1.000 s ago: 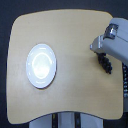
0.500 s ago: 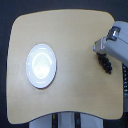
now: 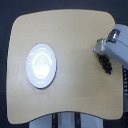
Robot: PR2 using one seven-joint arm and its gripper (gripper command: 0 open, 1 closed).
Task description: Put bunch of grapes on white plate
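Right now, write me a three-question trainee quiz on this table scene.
1. True or false: the bunch of grapes already lies on the white plate.
2. On which side of the exterior view is the white plate? A) left B) right C) top edge
3. Fill in: the gripper is next to the ____.

Key: 1 false, the grapes are on the wooden table, apart from the plate. 2 A. 3 grapes; whether the jaws are open cannot be told.

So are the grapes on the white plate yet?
No, the white plate is bare, and the bunch of grapes sits far off at the exterior view's right, by the arm.
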